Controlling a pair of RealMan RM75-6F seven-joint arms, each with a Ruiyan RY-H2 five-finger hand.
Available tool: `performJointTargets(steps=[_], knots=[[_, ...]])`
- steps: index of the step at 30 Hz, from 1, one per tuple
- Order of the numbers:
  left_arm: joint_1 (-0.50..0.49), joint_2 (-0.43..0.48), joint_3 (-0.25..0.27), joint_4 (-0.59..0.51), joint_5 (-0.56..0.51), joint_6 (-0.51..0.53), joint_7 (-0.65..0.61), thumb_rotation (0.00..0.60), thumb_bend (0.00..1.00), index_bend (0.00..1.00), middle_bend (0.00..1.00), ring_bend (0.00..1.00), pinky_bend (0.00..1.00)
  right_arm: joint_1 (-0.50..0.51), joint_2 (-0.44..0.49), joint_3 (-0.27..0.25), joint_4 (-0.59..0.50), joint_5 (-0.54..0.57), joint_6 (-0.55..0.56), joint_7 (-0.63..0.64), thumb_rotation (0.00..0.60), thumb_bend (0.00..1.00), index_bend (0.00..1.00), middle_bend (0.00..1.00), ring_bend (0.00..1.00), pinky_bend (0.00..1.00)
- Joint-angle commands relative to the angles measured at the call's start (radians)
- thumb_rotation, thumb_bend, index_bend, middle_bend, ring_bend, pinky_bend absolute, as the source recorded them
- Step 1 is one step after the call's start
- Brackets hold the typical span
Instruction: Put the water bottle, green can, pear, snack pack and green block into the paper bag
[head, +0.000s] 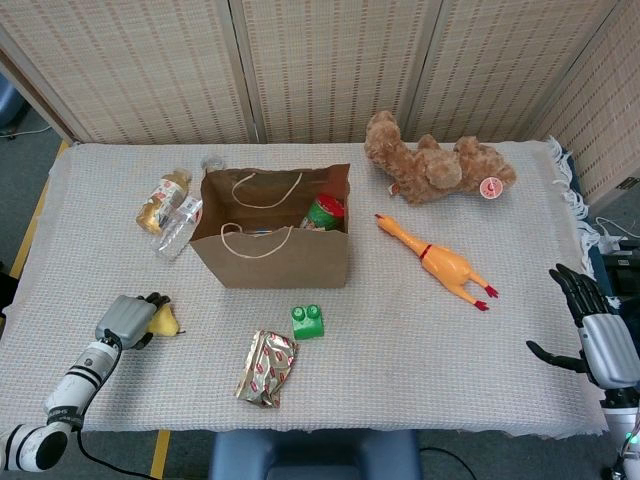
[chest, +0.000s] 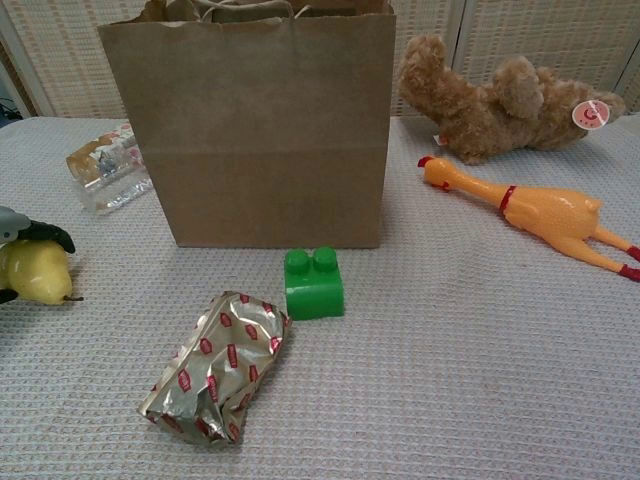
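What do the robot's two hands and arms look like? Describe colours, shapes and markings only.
The left hand has a grey metallic back and black fingers; its forearm is white with black bands and small dark lettering, ending in a black joint. The right hand matches: grey back, black fingers and thumb, with a white wrist section below.

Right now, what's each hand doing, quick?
Left hand: fingers wrapped over the pear, gripping it on the table.
Right hand: open, holding nothing, at the table's edge.

woven folding screens (head: 330, 60), perhaps grey floor (head: 20, 190)
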Motion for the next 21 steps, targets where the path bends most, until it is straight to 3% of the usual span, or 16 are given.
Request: performJointTargets(steps=[1,5,8,11,15,18,21], knots=[[0.023,0.02,-0.001,-0.019,0.025,0.042,-0.039,0.6,0.6,0.68,0.68,0.61,0.78,-0.001,0.0,0.0,0.0,-0.002,0.003,0.0,0.6,0.06,0.0,0.0,0.0,0.0],[0.052,0.074,-0.023,-0.047,0.039,0.11,-0.087,0.6,0.6,0.68,0.68,0.61,0.78,-0.002,0.0,0.0,0.0,-0.003,0.006,0.003,0.6,0.06,0.0,0.0,0.0,0.0],[0.085,0.117,-0.072,-0.053,0.015,0.188,-0.157,0.6,0.6,0.68,0.68,0.61,0.78,-0.004,-0.001,0.0,0.003,-0.005,0.01,0.006,0.6,0.06,0.0,0.0,0.0,0.0],[0.124,0.131,-0.176,-0.057,-0.064,0.296,-0.279,0.6,0.6,0.68,0.68,0.61,0.77,-0.004,-0.002,-0.001,0.004,-0.006,0.011,0.006,0.6,0.06,0.0,0.0,0.0,0.0],[0.154,0.133,-0.364,-0.104,-0.206,0.407,-0.481,0.6,0.6,0.67,0.68,0.61,0.77,-0.003,-0.002,-0.001,0.003,-0.007,0.011,0.001,0.6,0.06,0.0,0.0,0.0,0.0],[0.159,0.158,-0.472,-0.199,-0.282,0.417,-0.594,0.6,0.6,0.67,0.68,0.61,0.76,-0.003,-0.003,-0.001,0.002,-0.007,0.01,-0.003,0.6,0.06,0.0,0.0,0.0,0.0],[0.152,0.183,-0.543,-0.306,-0.328,0.402,-0.654,0.6,0.6,0.67,0.68,0.61,0.76,-0.002,-0.004,-0.001,0.0,-0.006,0.008,-0.008,0.6,0.06,0.0,0.0,0.0,0.0]])
